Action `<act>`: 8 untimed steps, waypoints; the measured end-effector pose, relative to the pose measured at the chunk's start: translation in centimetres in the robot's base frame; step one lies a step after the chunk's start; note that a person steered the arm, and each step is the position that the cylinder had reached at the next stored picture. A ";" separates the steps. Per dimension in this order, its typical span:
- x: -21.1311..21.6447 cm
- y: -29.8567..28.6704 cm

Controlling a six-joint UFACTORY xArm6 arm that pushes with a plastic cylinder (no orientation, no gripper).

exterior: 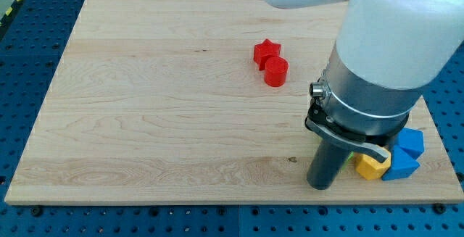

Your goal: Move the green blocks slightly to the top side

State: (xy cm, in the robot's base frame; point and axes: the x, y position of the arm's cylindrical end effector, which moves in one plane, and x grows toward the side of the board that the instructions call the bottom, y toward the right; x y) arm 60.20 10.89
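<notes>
Two red blocks [270,62], two blue blocks [406,155], one yellow block [370,167], a partly hidden green block.

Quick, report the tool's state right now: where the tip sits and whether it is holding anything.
My tip: a bare rod, nothing to open or close, holding nothing; down on the board beside the yellow block. Green blocks: partly visible.

Pale, matt, grained wood bench [159,121]; smooth glossy white arm shell [399,27]; brushed metal collar [362,99]; matt plastic-looking red blocks [272,63].
</notes>
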 end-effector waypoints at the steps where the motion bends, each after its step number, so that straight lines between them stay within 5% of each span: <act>1: -1.5 0.5; 5: -1.8 3.8; 8: -7.9 3.5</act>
